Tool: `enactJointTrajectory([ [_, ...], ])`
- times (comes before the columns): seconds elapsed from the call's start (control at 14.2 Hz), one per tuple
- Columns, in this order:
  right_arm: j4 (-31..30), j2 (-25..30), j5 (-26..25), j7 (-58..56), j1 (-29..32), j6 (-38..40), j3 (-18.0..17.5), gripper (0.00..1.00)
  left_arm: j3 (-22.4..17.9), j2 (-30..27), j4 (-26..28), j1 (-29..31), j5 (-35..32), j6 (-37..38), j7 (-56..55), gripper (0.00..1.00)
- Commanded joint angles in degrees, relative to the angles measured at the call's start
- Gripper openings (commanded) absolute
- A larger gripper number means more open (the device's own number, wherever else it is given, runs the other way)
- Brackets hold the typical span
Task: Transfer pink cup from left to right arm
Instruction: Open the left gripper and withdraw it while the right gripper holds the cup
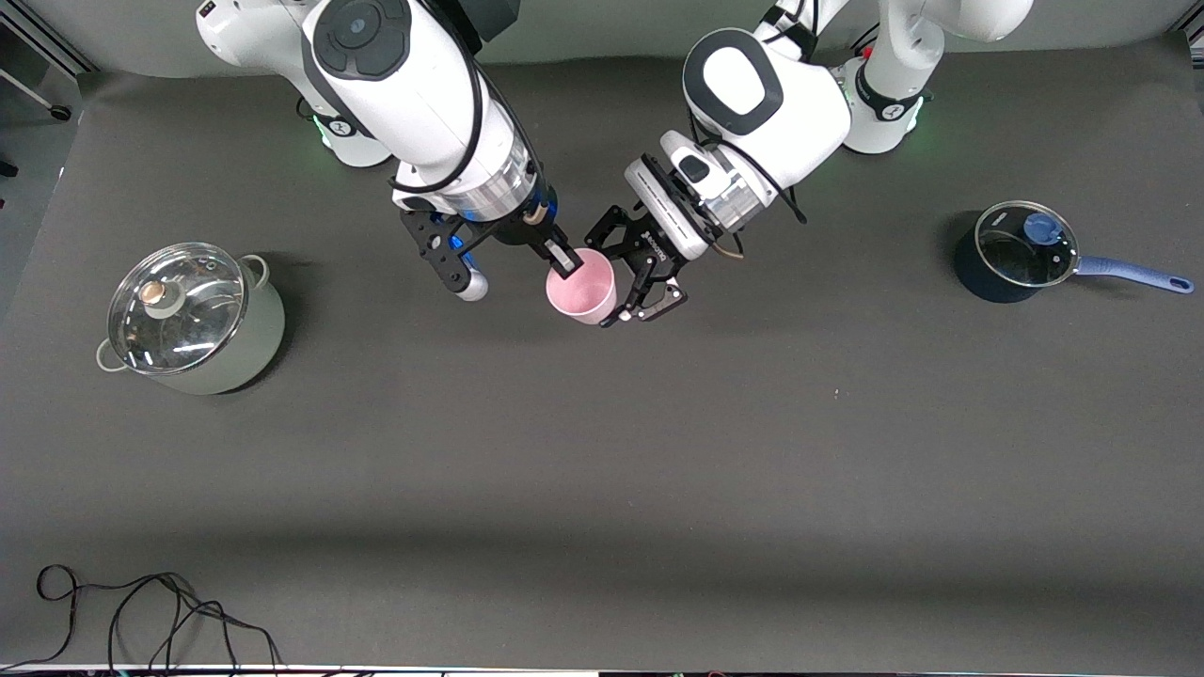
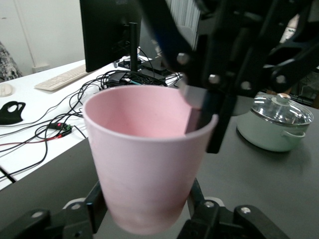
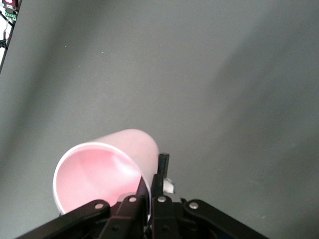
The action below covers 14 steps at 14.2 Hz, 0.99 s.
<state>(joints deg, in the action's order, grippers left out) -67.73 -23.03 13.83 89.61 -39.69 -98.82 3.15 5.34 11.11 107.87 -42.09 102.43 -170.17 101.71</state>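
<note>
We see the right pincer (image 1: 564, 263) clamped on the pink cup's (image 1: 583, 288) rim above the bench (image 1: 602, 451); the left pincer (image 1: 641, 291) stands well parted around the cup's base.

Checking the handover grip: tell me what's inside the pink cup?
One finger of the right gripper reaches inside the pink cup, pinching its rim wall. Otherwise the visible interior is bare pink; the cup's bottom cannot be seen.

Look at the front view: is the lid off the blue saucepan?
No, the glass lid sits on the blue saucepan, its blue knob on top.
</note>
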Motion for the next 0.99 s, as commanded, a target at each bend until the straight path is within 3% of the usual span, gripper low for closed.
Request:
enactJointTrajectory([
  [0.0, 2.5, -0.9, 1.0, -4.0, 0.6, 0.6, 0.5, 0.0, -0.3, 0.4, -0.9, -0.3, 1.2, -0.5, -1.5, 0.86],
  [0.14, 2.4, -0.8, 1.0, -5.9, 0.9, 0.6, 0.7, 0.0, -0.3, 0.4, -0.9, -0.1, 1.2, -0.4, -1.6, 0.91],
  [0.21, 2.4, -0.7, 1.1, -7.8, 2.0, 0.7, 0.7, 0.0, -0.3, 0.5, -0.8, 0.2, 1.2, -0.4, -2.6, 0.98],
  [0.49, 1.6, -0.2, 1.3, -20.0, 6.2, 2.1, 0.7, 0.0, -0.4, 0.5, -0.1, 4.8, 0.8, 1.0, -6.0, 0.99],
  [0.78, 0.6, 0.7, 0.8, -34.4, 12.2, 9.9, 0.7, 0.0, -0.5, 0.0, 3.5, 15.3, -0.2, 17.8, -8.6, 0.99],
  [0.92, -2.6, 2.0, 0.4, -44.1, 14.3, 12.1, 2.8, 0.0, -0.6, -0.7, 5.8, 18.4, -2.5, 21.4, -9.2, 0.99],
])
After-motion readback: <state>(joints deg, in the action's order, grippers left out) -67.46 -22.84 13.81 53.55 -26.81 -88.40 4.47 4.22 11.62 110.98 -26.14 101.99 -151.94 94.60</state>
